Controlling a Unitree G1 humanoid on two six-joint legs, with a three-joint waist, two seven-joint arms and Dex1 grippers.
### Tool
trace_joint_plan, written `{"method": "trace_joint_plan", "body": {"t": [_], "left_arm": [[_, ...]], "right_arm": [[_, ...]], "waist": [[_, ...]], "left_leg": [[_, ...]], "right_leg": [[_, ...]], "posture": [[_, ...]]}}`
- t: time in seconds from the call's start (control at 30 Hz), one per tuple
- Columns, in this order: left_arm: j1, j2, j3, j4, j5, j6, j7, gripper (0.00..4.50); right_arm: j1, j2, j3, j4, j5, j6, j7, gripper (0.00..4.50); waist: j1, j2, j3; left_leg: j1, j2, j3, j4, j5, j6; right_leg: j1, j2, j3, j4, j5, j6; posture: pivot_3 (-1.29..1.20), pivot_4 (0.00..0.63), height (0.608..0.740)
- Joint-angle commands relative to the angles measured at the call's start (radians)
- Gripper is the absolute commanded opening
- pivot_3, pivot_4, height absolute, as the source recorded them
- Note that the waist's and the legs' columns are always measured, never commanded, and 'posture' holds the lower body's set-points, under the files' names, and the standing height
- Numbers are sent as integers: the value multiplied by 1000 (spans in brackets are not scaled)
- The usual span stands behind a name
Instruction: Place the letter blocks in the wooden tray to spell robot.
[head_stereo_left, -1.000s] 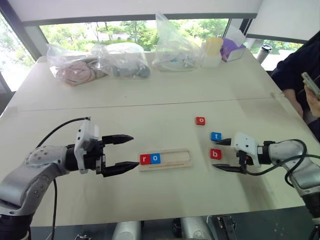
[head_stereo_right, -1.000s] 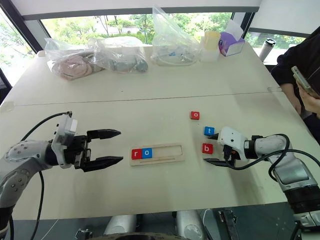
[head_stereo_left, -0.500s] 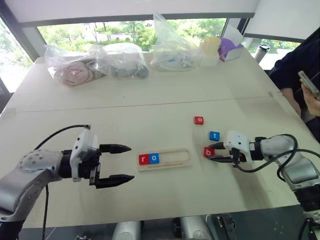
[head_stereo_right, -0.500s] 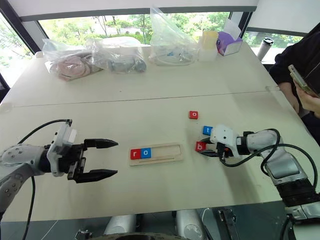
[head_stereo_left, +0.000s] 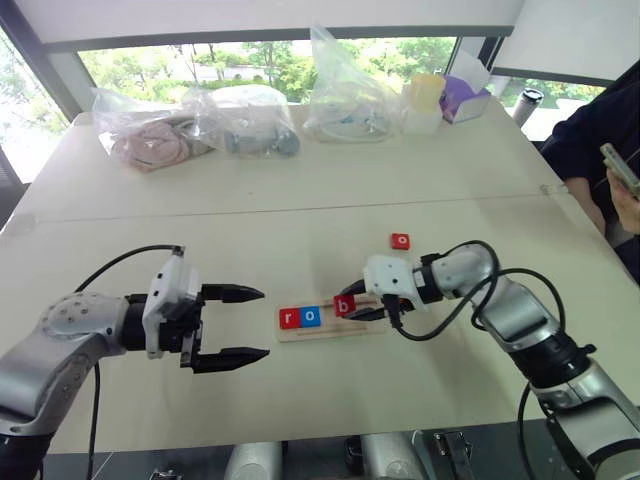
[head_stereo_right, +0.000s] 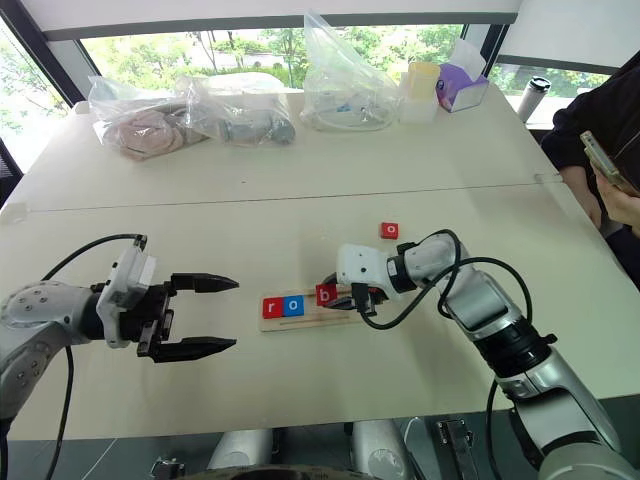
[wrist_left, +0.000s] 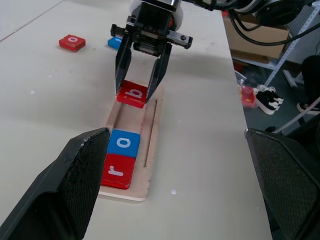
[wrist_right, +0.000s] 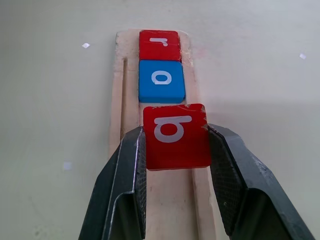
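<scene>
The right gripper (head_stereo_left: 352, 306) pinches the red b block (head_stereo_left: 345, 305) over the tray (head_stereo_left: 362, 326), just beside the blue o block (head_stereo_left: 311, 317). The red r block (head_stereo_left: 290, 319) sits next to that, at the tray's left end. The left gripper (head_stereo_left: 252, 323) waits with its fingers wide apart, left of the tray. A red o block (head_stereo_left: 400, 241) lies farther back on the table (head_stereo_left: 300, 220). Plastic bags (head_stereo_left: 200, 125) sit at the far edge.

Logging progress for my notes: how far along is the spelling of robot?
Done: red r tile and blue o tile sit in the pale wooden tray. In hand: right gripper holds the red b tile over the groove. Left: red o tile and blue t tile on the table.
</scene>
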Motion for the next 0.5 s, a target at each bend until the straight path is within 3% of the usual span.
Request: {"method": "trace_joint_plan", "body": {"t": [0.03, 0.5], "left_arm": [[16, -2, 11, -45, 0, -16, 10, 4500], [39, -17, 4, -58, 18, -30, 34, 4500]], "right_arm": [[-27, 13, 2, 21, -9, -18, 14, 1151], [-34, 65, 21, 34, -34, 4, 25, 1151]], "waist": [[1, 0, 0], [-1, 0, 0]], "left_leg": [[0, 0, 0, 0, 0, 0], [0, 0, 0, 0, 0, 0]], "right_leg": [[0, 0, 0, 0, 0, 0], [0, 0, 0, 1, 1, 2]], "posture": [[0, 150, 740], [0, 150, 740]]}}
